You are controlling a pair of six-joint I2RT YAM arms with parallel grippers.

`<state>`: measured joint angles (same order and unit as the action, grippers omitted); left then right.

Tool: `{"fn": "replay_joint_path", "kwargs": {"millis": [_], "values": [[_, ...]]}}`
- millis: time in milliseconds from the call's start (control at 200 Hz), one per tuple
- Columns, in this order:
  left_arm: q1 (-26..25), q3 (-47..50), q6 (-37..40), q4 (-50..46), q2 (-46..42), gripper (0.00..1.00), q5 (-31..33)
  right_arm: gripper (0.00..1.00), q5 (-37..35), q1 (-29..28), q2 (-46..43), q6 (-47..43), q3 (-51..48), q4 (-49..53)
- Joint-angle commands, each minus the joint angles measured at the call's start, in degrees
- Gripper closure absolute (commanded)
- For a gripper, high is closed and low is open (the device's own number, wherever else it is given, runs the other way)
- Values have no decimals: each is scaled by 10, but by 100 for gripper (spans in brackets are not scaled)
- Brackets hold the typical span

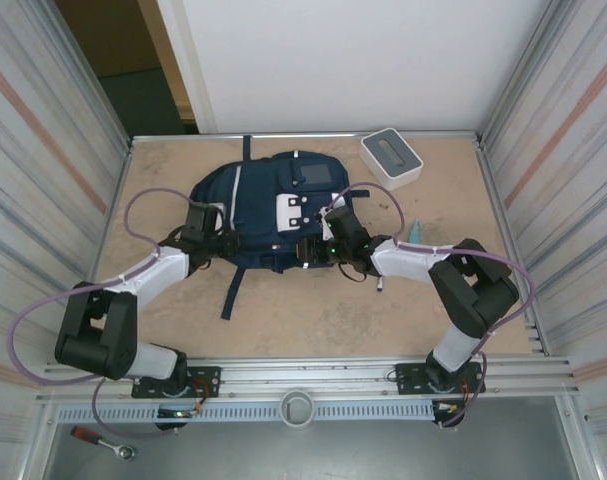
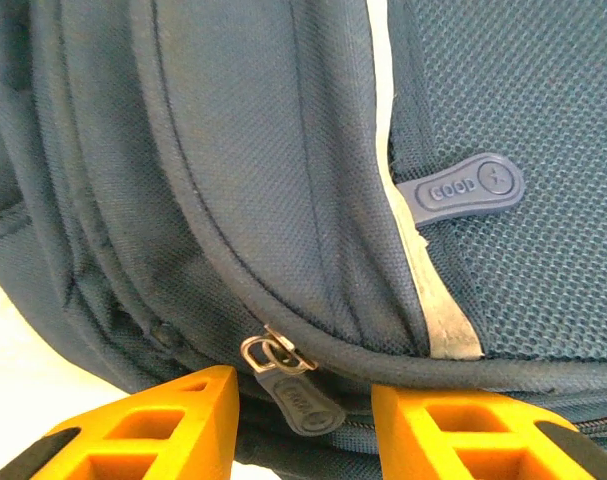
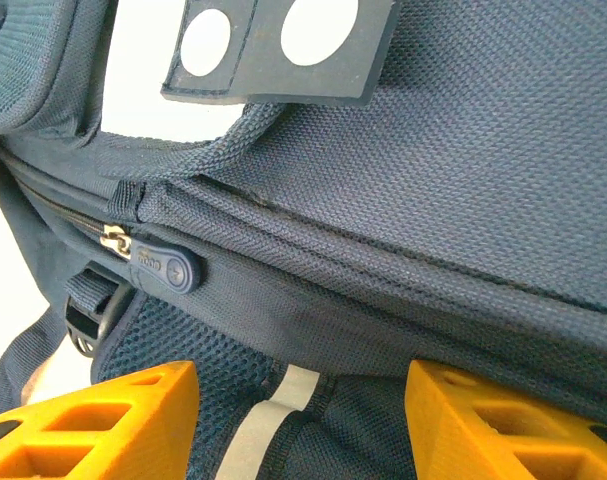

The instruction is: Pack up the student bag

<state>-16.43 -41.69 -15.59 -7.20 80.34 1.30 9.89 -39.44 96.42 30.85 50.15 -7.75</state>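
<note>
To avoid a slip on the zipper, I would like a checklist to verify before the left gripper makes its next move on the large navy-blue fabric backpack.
1. The left gripper is open: ok, its jaws stand apart.
2. The dark-blue rubber zipper pull lies between those jaws: ok, not pinched yet.
3. The right gripper steadies the large navy-blue fabric backpack: cannot tell; its jaws stand apart with fabric between them, and no pinch is visible.
4. The zipper is open for packing: not ok, it looks closed in the left wrist view.
5. The backpack lies flat on the table, apart from the white rectangular box: ok.
</note>
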Motion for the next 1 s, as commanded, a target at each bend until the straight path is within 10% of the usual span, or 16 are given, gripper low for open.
{"fn": "replay_joint_path", "kwargs": {"millis": [0,591,992], "values": [[3,-5,-14,22,13,62,-27,44,-23,7,13,0,-1,29],[32,35,-13,18,-44,100,-23,44,-57,51,24,3,16,92],[-18,48,4,-2,-74,100,-84,43,-62,106,44,-18,102,154]]}}
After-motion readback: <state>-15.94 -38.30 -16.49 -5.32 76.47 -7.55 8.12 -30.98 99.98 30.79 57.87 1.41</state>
